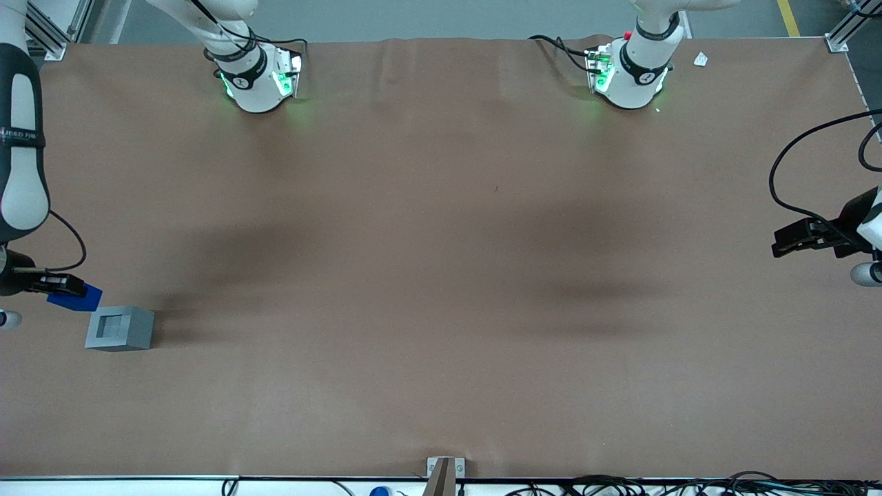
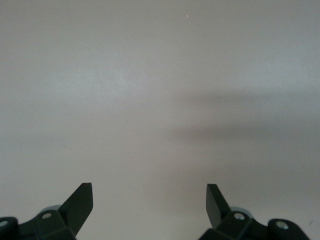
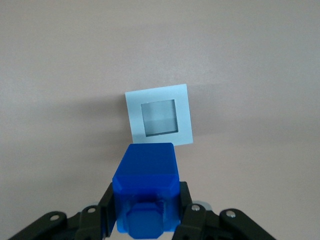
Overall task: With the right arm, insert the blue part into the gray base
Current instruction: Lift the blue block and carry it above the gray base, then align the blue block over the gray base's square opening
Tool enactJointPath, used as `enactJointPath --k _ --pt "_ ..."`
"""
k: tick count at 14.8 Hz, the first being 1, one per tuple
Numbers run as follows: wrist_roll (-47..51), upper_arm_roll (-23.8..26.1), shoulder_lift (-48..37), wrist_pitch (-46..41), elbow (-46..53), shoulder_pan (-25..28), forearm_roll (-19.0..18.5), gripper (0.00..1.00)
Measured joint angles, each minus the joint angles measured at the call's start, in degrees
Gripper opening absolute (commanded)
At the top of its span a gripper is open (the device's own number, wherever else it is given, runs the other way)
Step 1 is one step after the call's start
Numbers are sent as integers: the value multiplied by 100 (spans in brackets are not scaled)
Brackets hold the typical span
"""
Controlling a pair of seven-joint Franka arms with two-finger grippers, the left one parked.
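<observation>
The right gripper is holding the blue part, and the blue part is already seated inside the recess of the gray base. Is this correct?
Not quite. The gripper does hold the blue part, but the part is not yet seated. The right wrist view shows the square recess of the gray base empty, with the blue part held apart from it. The front view agrees.

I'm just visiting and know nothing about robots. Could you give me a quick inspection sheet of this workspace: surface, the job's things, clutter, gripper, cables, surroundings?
Surface: brown table, faint creases, soft shadows.
Job's things: blue part held off the table; gray base on the table at the working arm's end, its square recess empty.
Clutter: small white scrap near the parked arm's mount.
Gripper: gripper shut on the blue part, beside the base and not over the recess.
Cables: black cable looping off the right arm; more along the table's near edge.
Surroundings: gray floor, aluminium frame at the corners.
</observation>
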Motion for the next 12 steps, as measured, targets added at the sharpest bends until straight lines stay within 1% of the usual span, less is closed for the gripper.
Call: enactJointPath --k 3,5,7,12 --pt "1 -24 271 -46 291 -3 22 0" --pt "1 -101 456 -98 445 -6 274 0" --pt "-3 -146 655 -105 584 -6 408 0" --pt "-43 -144 1017 -101 904 33 421 0"
